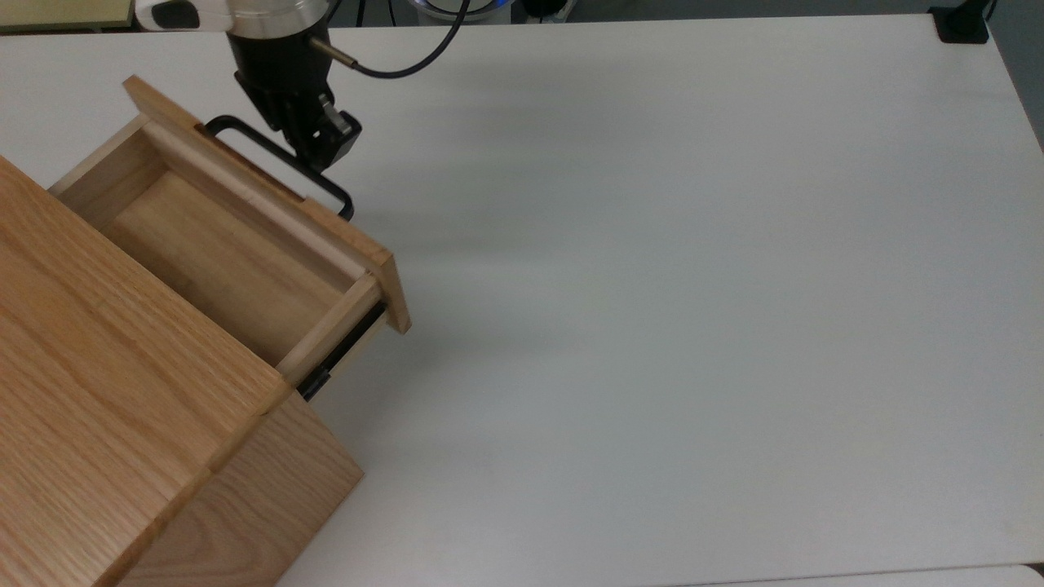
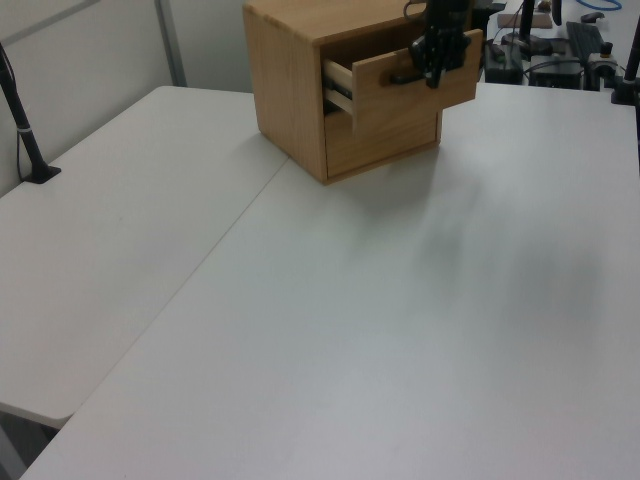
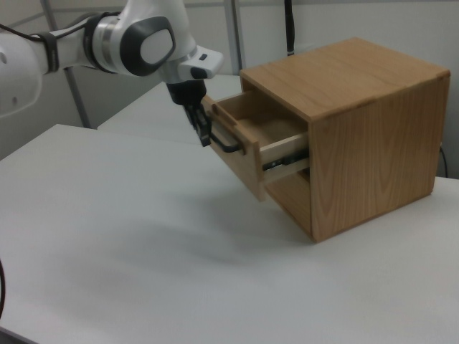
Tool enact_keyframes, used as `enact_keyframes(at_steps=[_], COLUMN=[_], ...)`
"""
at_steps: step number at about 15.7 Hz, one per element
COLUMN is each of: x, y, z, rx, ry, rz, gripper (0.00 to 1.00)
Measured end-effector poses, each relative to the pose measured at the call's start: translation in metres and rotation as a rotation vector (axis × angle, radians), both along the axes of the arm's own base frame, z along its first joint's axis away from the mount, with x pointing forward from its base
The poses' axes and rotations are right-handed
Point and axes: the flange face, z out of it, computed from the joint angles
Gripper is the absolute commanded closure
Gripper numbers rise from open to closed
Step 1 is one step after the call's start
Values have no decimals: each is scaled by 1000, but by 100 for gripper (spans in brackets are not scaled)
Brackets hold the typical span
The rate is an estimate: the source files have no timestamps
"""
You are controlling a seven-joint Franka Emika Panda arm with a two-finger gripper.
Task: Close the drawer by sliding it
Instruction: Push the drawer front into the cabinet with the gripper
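The light oak drawer (image 1: 220, 261) sticks partly out of the oak cabinet (image 1: 106, 391), its inside bare. My gripper (image 1: 320, 145) is shut and presses against the black bar handle (image 1: 273, 155) on the drawer's front panel, with nothing held. The left view has the gripper (image 2: 433, 72) in front of the drawer front (image 2: 400, 90). From the right view, the gripper (image 3: 204, 131) touches the handle (image 3: 228, 143) at the front panel (image 3: 242, 163), and the black side rail (image 3: 283, 163) shows along the side of the drawer box.
The cabinet stands at the top view's lower left on a wide white table (image 1: 652, 285). A black clamp (image 1: 962, 24) sits at the table's far right corner. A black post (image 2: 25, 130) is fixed at the left view's left edge.
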Motion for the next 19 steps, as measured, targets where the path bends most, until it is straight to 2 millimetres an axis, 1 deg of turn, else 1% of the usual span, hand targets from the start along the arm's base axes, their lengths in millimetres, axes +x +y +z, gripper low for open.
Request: enact_keyframes(at_steps=[4,6,9,11,17,18,19], x=[27,43,57,62,68,68,68], y=[-21,-31,-43,-49,-52,-52,-52], z=[-4,-9,-12,-12,-16,-16,-16], rx=[-48,-96,-142,-165,-222,-226,-228], ry=[-87,-128,-186,-218,-243,-243,-242], rz=[-11,43,115,149,206,217,224], gripper=[97,98,99,99,98,95,87])
